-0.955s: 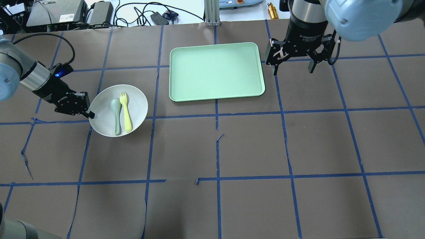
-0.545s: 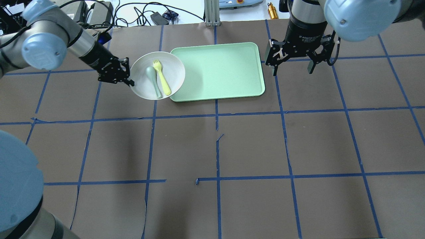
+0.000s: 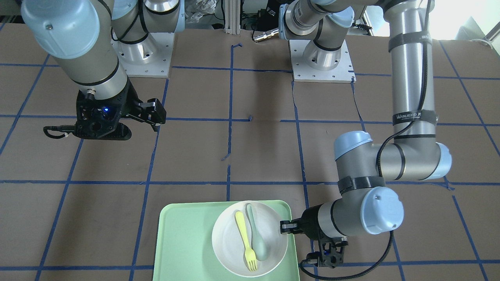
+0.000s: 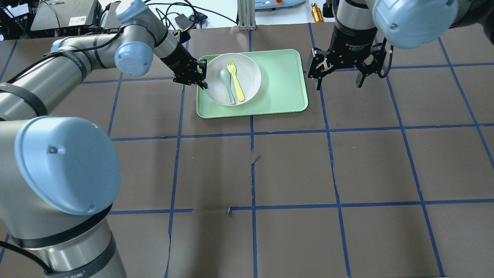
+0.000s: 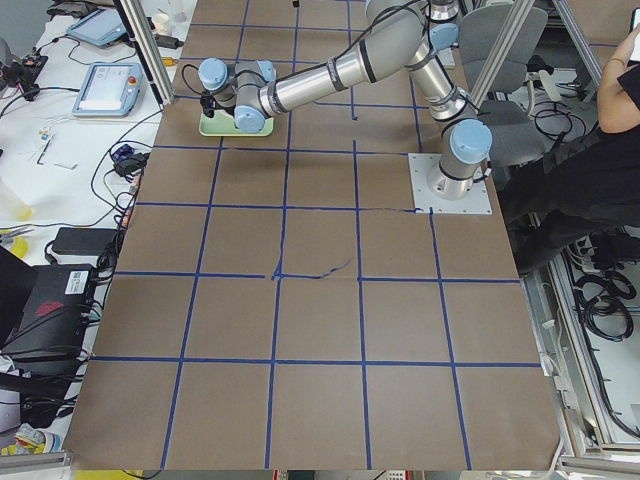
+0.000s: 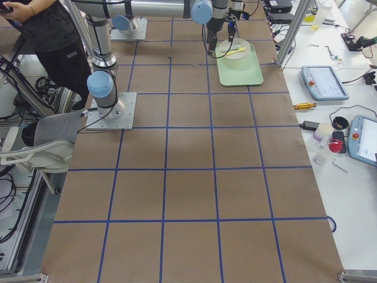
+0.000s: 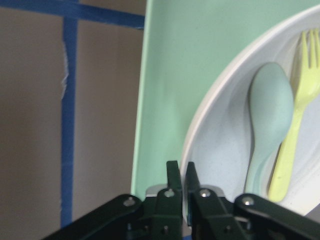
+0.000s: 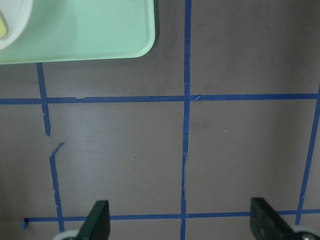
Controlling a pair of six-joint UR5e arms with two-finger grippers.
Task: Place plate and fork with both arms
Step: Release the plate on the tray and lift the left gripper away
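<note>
Here the fork (image 4: 236, 82) points tines away from robot.

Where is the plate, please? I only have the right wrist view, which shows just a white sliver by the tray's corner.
Observer: In the overhead view the plate is over the left half of the tray.
Operator: Is a gripper holding it?
Observer: Yes. The left wrist view shows the left gripper shut on its rim.
Operator: Is anything on the plate?
Observer: The fork and a spoon lie side by side on it.
</note>
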